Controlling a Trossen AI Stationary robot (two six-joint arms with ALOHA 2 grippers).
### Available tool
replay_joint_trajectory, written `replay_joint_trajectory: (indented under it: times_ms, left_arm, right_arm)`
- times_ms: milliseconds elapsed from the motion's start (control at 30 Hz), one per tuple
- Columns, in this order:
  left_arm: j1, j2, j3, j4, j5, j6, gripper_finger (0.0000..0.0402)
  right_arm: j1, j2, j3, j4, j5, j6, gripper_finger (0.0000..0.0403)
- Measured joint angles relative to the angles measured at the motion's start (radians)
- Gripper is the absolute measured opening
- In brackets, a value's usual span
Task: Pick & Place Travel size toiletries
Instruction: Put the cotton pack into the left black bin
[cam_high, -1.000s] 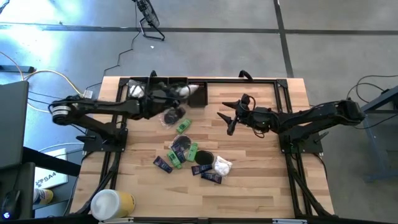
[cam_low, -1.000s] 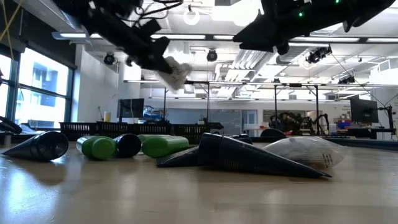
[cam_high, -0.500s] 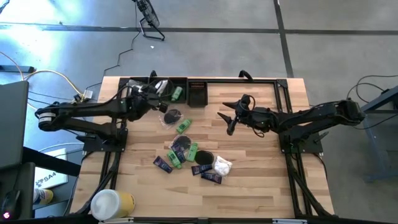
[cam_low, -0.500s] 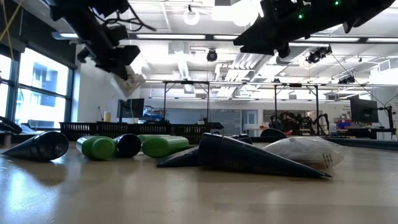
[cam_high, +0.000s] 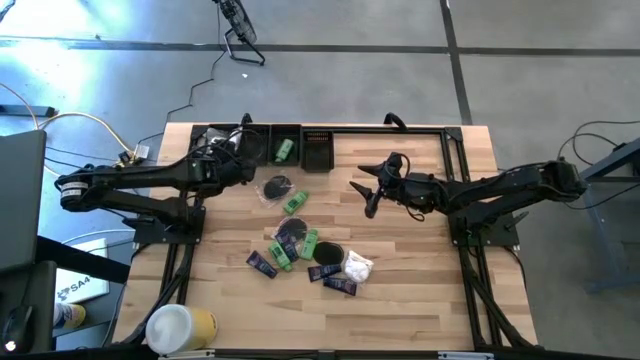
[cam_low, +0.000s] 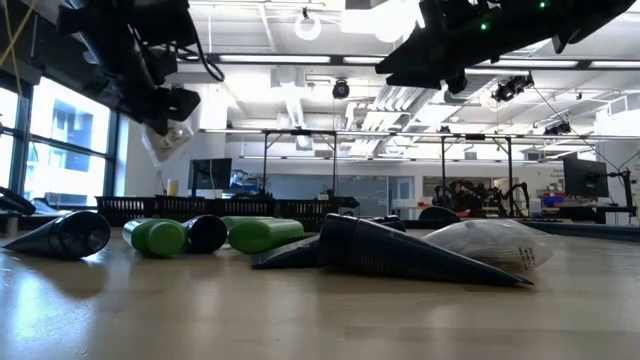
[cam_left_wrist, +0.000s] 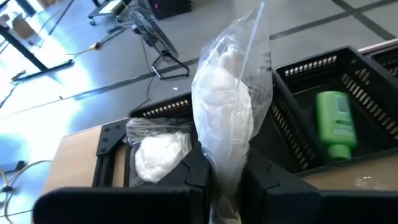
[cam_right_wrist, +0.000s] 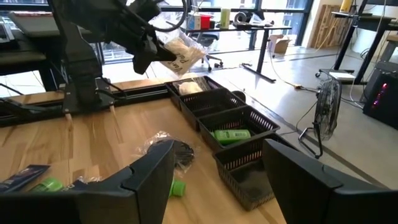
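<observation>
We see left tool (cam_left_wrist: 224, 177) clamped on white plastic-wrapped packet (cam_left_wrist: 230, 118), above basket row (cam_high: 300, 148) at desk's far edge. Right tool (cam_high: 368, 196) apart, mid-desk (cam_high: 420, 270).

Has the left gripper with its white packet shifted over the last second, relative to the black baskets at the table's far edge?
Yes. The left gripper, shut on the white packet, has swung left along the row of black baskets, from near the middle baskets to over the leftmost one.

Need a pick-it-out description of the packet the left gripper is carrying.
Look to the row of black baskets at the table's far edge. Above their left end, the left gripper is shut on a clear plastic-wrapped packet with white contents. It is the only packet held in the air; a similar one already lies in the basket below.
</observation>
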Motion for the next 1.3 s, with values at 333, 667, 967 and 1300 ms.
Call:
replay_joint_trajectory:
  times_ms: [333,667,967,1300]
  left_arm:
    - [0.000,0.001,-0.083,0.012,-0.087,-0.092,0.0039]
    - [0.000,0.001,-0.149,0.126,-0.130,-0.118,0.0039]
    - [0.029,0.002,-0.159,0.212,-0.121,-0.035,0.0039]
    - [0.198,0.032,-0.159,0.244,-0.001,0.054,0.0039]
  right_arm:
    - [0.000,0.000,0.000,0.000,0.000,0.000,0.0234]
    - [0.000,0.000,0.000,0.000,0.000,0.000,0.0234]
    - [0.000,0.000,0.000,0.000,0.000,0.018,0.0234]
    - [0.000,0.000,0.000,0.000,0.000,0.018,0.0234]
